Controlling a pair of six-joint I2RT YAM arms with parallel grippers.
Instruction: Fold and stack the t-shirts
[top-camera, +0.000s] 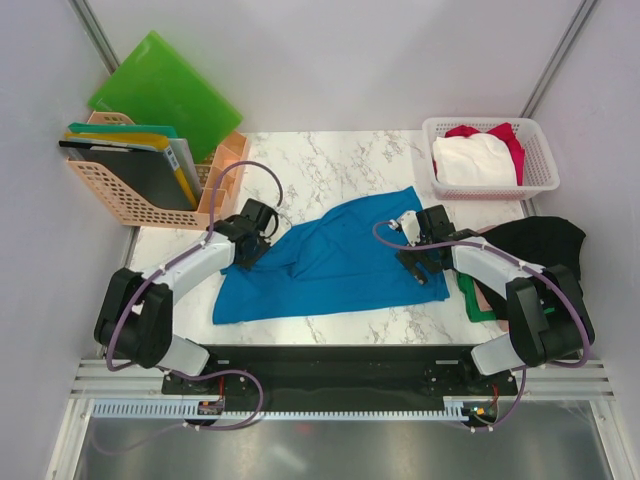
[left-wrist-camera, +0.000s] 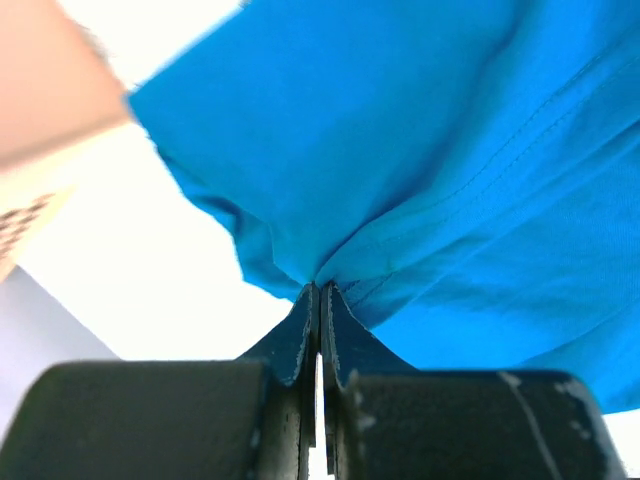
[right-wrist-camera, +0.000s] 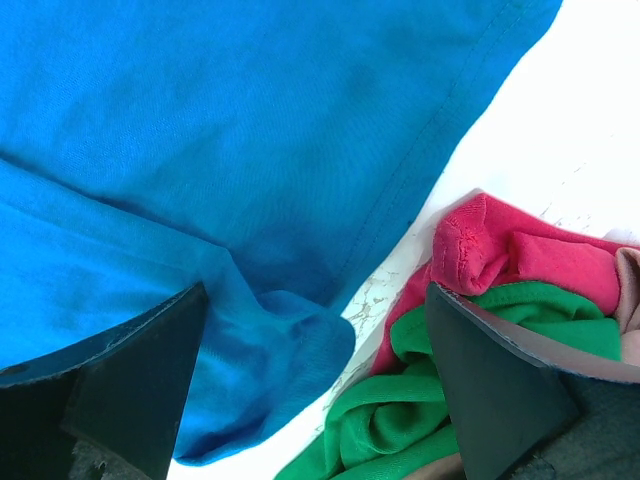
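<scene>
You have the blue shirt (top-camera: 340, 262) lying rumpled across the middle of the overhead view. Your left gripper (left-wrist-camera: 320, 300), at the shirt's left edge, is pressed together on a pinch of that cloth, which puckers up into the jaws. Your right gripper (right-wrist-camera: 312, 295) stands spread wide at the shirt's lower right corner, gripping nothing, with one finger over blue cloth and the other over the red shirt (right-wrist-camera: 520, 250) and green shirt (right-wrist-camera: 400, 420) bunched just beside it. A basket (top-camera: 490, 190) at the upper right holds a white shirt (top-camera: 472, 160), and a black shirt (top-camera: 545, 240) lies at the right edge.
</scene>
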